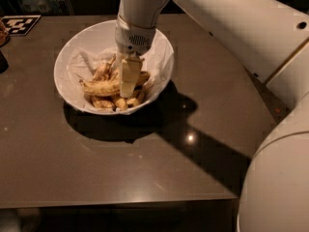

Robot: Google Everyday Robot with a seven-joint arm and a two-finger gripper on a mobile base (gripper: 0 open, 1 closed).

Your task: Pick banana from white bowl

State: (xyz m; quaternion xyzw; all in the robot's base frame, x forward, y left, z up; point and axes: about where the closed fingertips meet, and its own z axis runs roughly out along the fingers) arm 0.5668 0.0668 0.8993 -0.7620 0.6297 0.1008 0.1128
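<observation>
The gripper (127,90) stood low inside the white bowl (62,66), its tip down on the fruit near the bowl's middle. Whether it had closed on anything could not be told. The banana (101,87), long and speckled, lay across the bowl's middle, its right part hidden behind the gripper. Smaller, browner bananas (104,102) lay toward the bowl's near rim. A good grasp would likely take the banana across its thick middle, squeeze gently because overripe fruit splits, and lift straight up, clear of the crumpled paper (82,62) lining the bowl.
</observation>
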